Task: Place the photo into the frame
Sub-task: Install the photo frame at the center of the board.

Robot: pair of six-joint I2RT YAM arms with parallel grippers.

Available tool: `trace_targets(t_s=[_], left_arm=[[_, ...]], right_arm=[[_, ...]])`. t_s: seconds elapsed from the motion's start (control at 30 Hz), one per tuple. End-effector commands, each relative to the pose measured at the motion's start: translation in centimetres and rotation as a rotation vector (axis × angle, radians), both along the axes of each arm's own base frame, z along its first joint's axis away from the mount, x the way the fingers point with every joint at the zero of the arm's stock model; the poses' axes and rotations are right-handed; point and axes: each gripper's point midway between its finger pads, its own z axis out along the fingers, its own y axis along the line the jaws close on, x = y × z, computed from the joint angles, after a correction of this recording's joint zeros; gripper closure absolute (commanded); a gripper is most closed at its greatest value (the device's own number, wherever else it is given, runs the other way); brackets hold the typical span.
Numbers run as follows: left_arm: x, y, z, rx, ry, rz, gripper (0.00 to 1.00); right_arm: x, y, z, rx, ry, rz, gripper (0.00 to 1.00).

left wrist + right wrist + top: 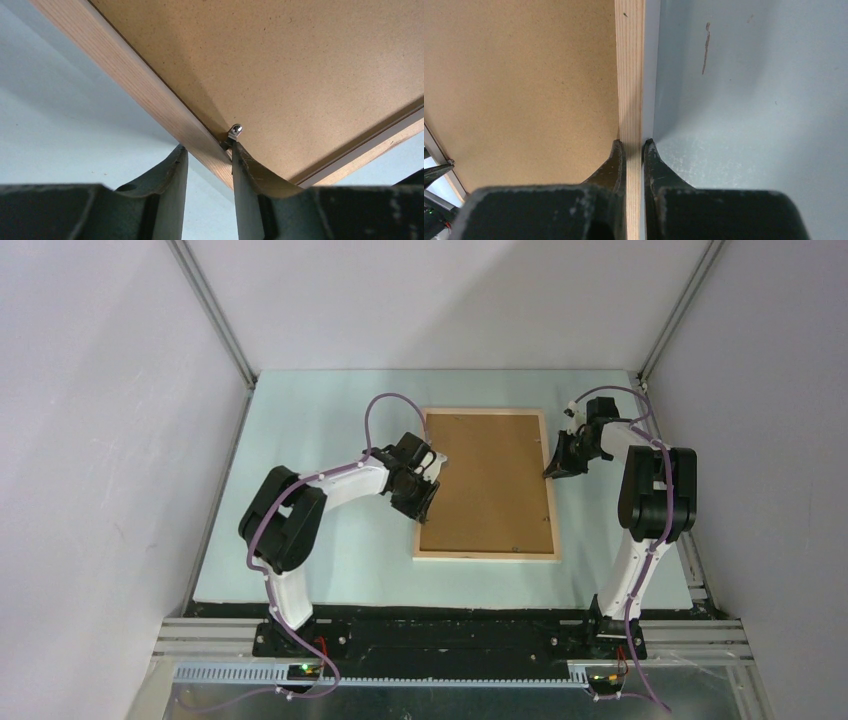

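Right claw (633,142) clamps the frame (629,75); left claw (208,146), part open, straddles its opposite edge.

The table (330,540) has a pale blue-green top, matte and faintly scuffed (a thin brownish streak (706,47) marks the bare surface beside the frame (487,556)). The frame lies flat on it, back upward, a little right of the middle, its pale wood edges surrounding the brown backing board (487,480).

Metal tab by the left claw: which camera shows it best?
Left wrist: the metal tab sits close-up, sharp, at the frame rail's inner edge. Top external hides it behind the left claw; right wrist shows it only tiny, at the picture's left edge.
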Motion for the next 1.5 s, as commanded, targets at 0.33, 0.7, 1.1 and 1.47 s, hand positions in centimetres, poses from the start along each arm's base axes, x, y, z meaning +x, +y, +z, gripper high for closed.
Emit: trace_targets(t_s=[0.33,0.7,1.1,1.47], left_arm=[[0.87,-0.64,0.75,-0.010,-0.051,-0.041,0.44],[1.02,-0.43,0.33,0.006,-0.052,-0.043,0.51],[1.17,-0.51,-0.03,0.013,-0.047,-0.043,0.65],[1.16,-0.70,0.44,-0.004,-0.051,-0.046,0.69]], right_arm=[[-0.19,-0.17,-0.90,0.022,0.019,-0.011,1.00],[-0.25,-0.12,-1.06,0.024,0.022,-0.007,1.00],[-0.31,-0.04,-1.13,0.029,0.025,-0.004,1.00],[-0.28,0.00,-0.99,0.030,0.019,0.003,1.00]])
